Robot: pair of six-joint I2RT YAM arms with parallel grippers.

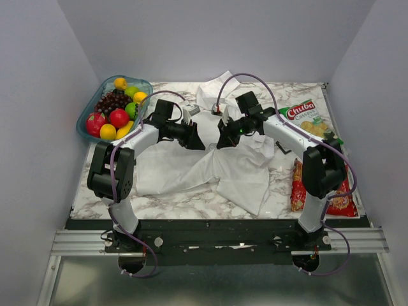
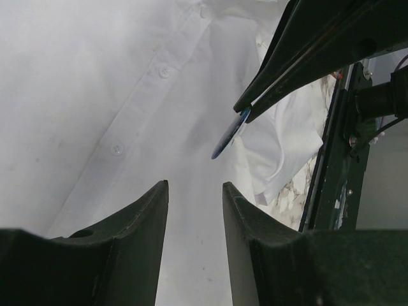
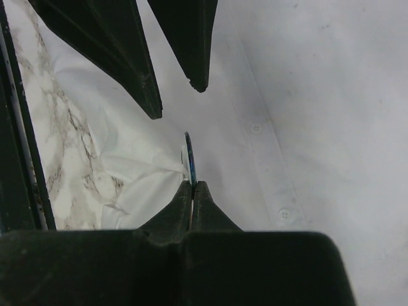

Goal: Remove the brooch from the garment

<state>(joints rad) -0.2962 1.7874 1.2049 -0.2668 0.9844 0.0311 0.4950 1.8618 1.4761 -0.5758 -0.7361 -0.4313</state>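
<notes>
The garment (image 1: 223, 169), a wrinkled white shirt, is spread across the middle of the marble table, with its button placket (image 2: 162, 73) showing. The brooch (image 3: 189, 156) is a small dark-blue disc seen edge-on. My right gripper (image 3: 193, 185) is shut on its lower rim, and a fold of cloth is drawn up against its left face. In the left wrist view the brooch (image 2: 228, 137) hangs from the tips of the right gripper (image 2: 245, 113) over the shirt. My left gripper (image 2: 194, 185) is open and holds nothing; it faces the brooch a short way off. In the top view both grippers meet over the shirt, left gripper (image 1: 194, 141) and right gripper (image 1: 223, 140).
A clear tray (image 1: 86, 124) of toy fruit stands at the back left. A Chuba snack bag (image 1: 306, 118) lies at the back right, and red snack packs (image 1: 341, 201) lie along the right edge. Bare marble table (image 1: 185, 204) shows in front of the shirt.
</notes>
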